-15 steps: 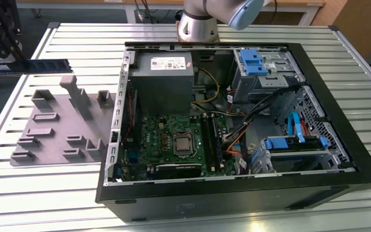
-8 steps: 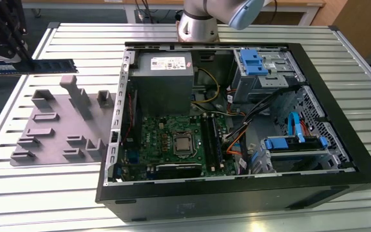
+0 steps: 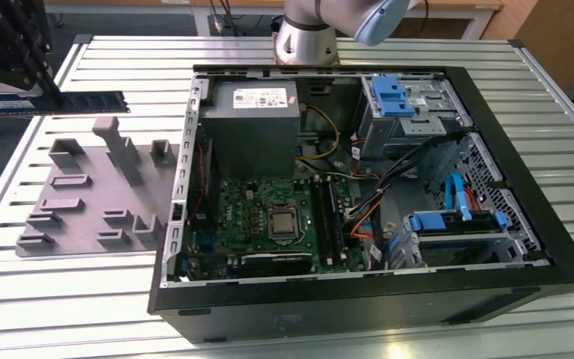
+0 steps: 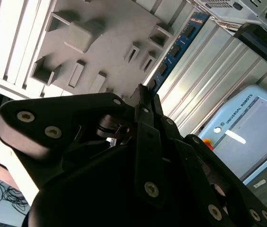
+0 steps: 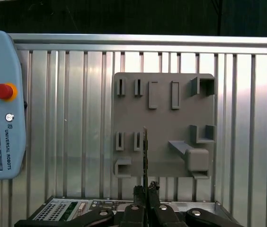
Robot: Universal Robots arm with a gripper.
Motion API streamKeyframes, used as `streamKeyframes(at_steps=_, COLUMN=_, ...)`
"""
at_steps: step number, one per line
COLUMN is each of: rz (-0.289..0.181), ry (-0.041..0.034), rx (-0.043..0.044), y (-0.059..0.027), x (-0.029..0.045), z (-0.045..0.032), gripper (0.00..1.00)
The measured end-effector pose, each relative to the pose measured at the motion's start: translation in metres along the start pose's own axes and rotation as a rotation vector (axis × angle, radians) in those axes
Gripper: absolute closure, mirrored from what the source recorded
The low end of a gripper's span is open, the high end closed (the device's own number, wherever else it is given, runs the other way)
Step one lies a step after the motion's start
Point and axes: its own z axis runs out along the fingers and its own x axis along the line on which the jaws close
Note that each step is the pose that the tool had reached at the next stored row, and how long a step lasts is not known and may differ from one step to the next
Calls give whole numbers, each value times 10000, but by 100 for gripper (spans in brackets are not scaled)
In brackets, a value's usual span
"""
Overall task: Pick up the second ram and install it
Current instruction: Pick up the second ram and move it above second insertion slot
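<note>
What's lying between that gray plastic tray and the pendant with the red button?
Nothing: in the first wrist view, bare slatted table runs from the gray tray to the pendant.

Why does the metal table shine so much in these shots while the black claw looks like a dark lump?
Exterior view: light glares off the slatted table; the computer case is shadowed inside. First wrist view: the slats gleam around the grey holder plate, blackness beyond. Second wrist view: the gripper, shut on the second ram, looms dark against bright slats.
</note>
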Motion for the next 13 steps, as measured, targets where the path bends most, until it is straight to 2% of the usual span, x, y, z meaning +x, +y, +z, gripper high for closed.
streamKeyframes(at_steps=13, rz=0, ry=0, rx=0, y=-120, x=0, z=2, gripper=86)
